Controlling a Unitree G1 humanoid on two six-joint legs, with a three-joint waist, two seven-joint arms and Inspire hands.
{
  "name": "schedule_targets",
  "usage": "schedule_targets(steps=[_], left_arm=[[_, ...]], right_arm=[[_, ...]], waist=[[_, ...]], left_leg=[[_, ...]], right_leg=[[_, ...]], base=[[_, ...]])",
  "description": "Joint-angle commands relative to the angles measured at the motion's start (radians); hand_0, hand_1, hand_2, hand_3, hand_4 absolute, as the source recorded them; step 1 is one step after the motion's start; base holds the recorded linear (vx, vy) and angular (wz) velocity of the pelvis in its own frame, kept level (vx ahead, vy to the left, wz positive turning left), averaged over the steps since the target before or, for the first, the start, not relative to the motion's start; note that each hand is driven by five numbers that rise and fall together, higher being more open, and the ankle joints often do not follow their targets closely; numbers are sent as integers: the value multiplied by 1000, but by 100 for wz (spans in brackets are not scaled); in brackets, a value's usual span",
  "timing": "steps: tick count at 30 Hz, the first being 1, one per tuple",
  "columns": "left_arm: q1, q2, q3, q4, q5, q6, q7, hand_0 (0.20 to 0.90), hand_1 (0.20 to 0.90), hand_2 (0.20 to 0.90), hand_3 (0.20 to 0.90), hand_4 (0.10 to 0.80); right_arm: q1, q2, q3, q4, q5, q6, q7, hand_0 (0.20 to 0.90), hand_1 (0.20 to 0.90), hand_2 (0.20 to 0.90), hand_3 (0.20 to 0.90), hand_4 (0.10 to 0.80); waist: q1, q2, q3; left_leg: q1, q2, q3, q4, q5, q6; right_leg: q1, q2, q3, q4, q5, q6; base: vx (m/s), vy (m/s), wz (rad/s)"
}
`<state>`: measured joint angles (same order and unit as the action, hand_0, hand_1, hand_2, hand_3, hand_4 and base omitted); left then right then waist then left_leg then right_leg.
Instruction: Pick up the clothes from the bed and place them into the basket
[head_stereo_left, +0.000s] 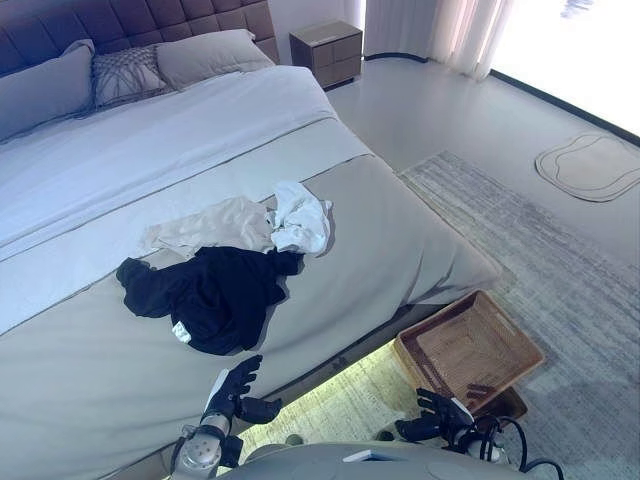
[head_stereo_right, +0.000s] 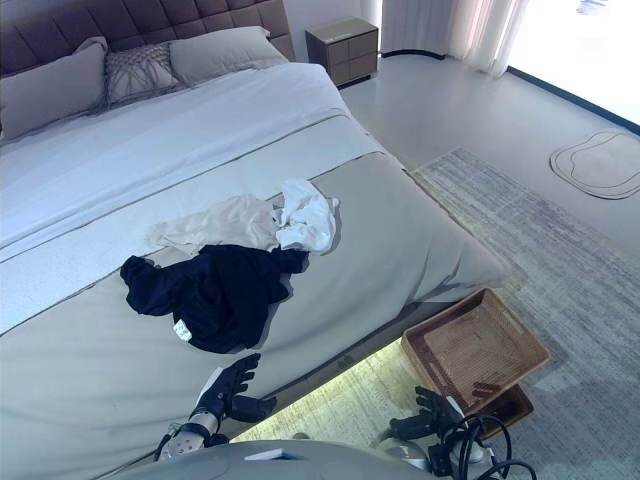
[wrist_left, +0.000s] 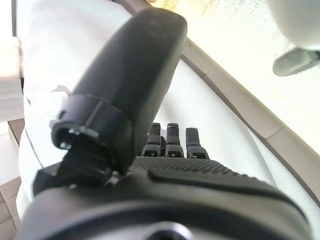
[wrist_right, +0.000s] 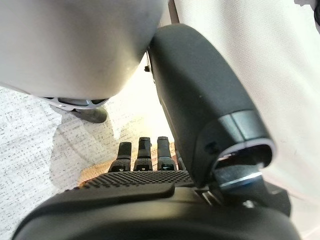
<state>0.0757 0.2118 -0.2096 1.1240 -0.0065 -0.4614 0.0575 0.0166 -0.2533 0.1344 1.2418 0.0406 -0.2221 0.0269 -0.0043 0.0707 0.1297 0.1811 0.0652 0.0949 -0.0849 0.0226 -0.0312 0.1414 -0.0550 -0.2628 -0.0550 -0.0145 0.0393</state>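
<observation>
With both the left hand (head_stereo_left: 238, 386) and right hand (head_stereo_left: 437, 412) held spread and empty, the black garment (head_stereo_left: 215, 290), beige garment (head_stereo_left: 215, 224) and white garment (head_stereo_left: 302, 218) tangled on the bed (head_stereo_left: 400, 230) may be dragged together and spilled beside the basket (head_stereo_left: 468, 350).

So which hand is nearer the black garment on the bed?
Left. The left hand is open over the bed edge just below the black garment; the right hand is open, off the bed by the basket.
</observation>
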Motion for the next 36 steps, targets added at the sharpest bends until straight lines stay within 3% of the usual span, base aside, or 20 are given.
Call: schedule_targets(steps=[1,4,6,7,10,11,14,15,16,17,19,20,21,24,26,30,33,36], left_arm=[[-99,30,-10,-9,26,-83,45,900,900,900,900,800],[-108,32,-6,-18,30,-100,36,900,900,900,900,800],[-130,37,-15,-41,46,-100,2,900,900,900,900,800],[-166,38,-43,-51,59,-84,-13,900,900,900,900,800],[-179,32,-62,-36,75,-95,-2,900,900,900,900,800],[-178,38,-68,-29,55,-120,14,900,900,900,900,800],[-173,45,-59,-34,32,-110,23,900,900,900,900,800],[-164,54,-52,-44,31,-98,19,900,900,900,900,800],[-152,66,-48,-55,43,-94,14,900,900,900,900,800],[-145,71,-51,-64,44,-83,18,900,900,900,900,800],[-143,84,-67,-74,14,-60,24,900,900,900,900,800],[-152,87,-73,-81,-4,-48,28,900,900,900,900,800],[-163,91,-78,-77,-11,-45,34,900,900,900,900,800],[-154,92,-77,-107,-16,-10,35,900,900,900,900,800],[-132,93,-71,-134,6,-9,22,900,900,900,900,800],[-116,97,-82,-167,24,11,17,900,900,900,900,800],[-130,105,-113,-173,18,25,29,900,900,900,900,800],[-159,111,-130,-161,7,26,37,900,900,900,900,800]], right_arm=[[-72,22,20,31,27,-39,-3,900,900,900,900,800],[-65,17,6,23,114,-45,16,900,900,900,900,800],[-58,10,-23,11,127,-78,-28,900,900,900,900,800],[-74,-3,-33,4,156,-115,-82,900,900,900,900,800],[-97,-5,-37,-5,205,-122,-123,900,900,900,900,800],[-107,-2,-47,-5,231,-130,-124,900,900,900,900,800],[-104,8,-61,-12,232,-144,-111,900,900,900,900,800],[-100,16,-57,-31,257,-151,-100,900,900,900,900,800],[-94,21,-52,-68,287,-161,-91,900,900,900,900,800],[-94,22,-46,-92,306,-168,-81,900,900,900,900,800],[-102,21,-27,-135,330,-179,-79,900,900,900,900,800],[-112,16,-10,-162,332,-183,-93,900,900,900,900,800],[-120,12,0,-181,301,-196,-114,900,900,900,900,800],[-123,-7,34,-276,271,-197,-152,900,900,900,900,800],[-123,-26,52,-354,218,-202,-197,900,900,900,900,800],[-150,-64,79,-483,100,-187,-296,900,900,900,900,800],[-261,-144,135,-627,-62,-102,-455,900,900,900,900,800],[-391,-215,164,-658,-180,4,-515,900,900,900,900,800]], waist=[[2,-53,5],[0,-63,8],[-13,-57,16],[-24,-49,30],[-28,-37,34],[-28,-30,37],[-26,-26,39],[-24,-20,42],[-29,-14,48],[-36,-10,52],[-48,-15,57],[-51,-25,58],[-63,-31,66],[-45,-40,49],[-23,-46,40],[1,-51,32],[33,-54,34],[53,-56,44]], left_leg=[[-27,-20,50,114,-114,0],[-58,-26,51,191,-136,-7],[-77,18,117,182,-103,-24],[-92,49,166,172,-84,-29],[-84,35,165,144,-80,-16],[-70,24,168,134,-91,1],[-62,9,168,128,-99,22],[-59,-1,162,118,-98,37],[-55,-15,144,104,-103,53],[-49,-17,126,91,-103,56],[-46,-20,81,79,-99,50],[-50,-25,57,83,-101,42],[-58,-32,21,94,-114,51],[-79,-17,19,94,-84,30],[-84,-5,30,97,-70,17],[-90,1,16,107,-68,7],[-104,2,-2,124,-73,0],[-129,1,-11,143,-75,-5]], right_leg=[[-3,-57,22,57,-35,35],[-7,-68,26,64,-32,32],[-18,-86,1,86,-33,40],[-43,-119,-29,119,-40,48],[-66,-145,-39,160,-42,64],[-77,-160,-39,199,-54,72],[-85,-168,-27,259,-68,78],[-113,-172,-9,376,-65,81],[-187,-164,28,510,-28,88],[-232,-144,53,531,-6,89],[-242,-104,91,425,-24,81],[-225,-102,109,296,-11,75],[-226,-89,159,284,-17,76],[-154,-64,151,186,-31,56],[-113,-69,111,160,-31,51],[-82,-67,89,156,-50,40],[-76,-77,55,170,-69,31],[-91,-86,41,189,-79,27]], base=[[0,0,0],[9,98,5],[-74,305,27],[-130,360,64],[-23,243,64],[53,248,30],[71,173,-1],[80,167,5],[101,124,3],[110,-3,10],[114,-142,42],[91,-176,68],[61,-137,60],[99,-194,75],[115,-140,47],[95,-52,24],[48,-6,31],[-23,21,22]])
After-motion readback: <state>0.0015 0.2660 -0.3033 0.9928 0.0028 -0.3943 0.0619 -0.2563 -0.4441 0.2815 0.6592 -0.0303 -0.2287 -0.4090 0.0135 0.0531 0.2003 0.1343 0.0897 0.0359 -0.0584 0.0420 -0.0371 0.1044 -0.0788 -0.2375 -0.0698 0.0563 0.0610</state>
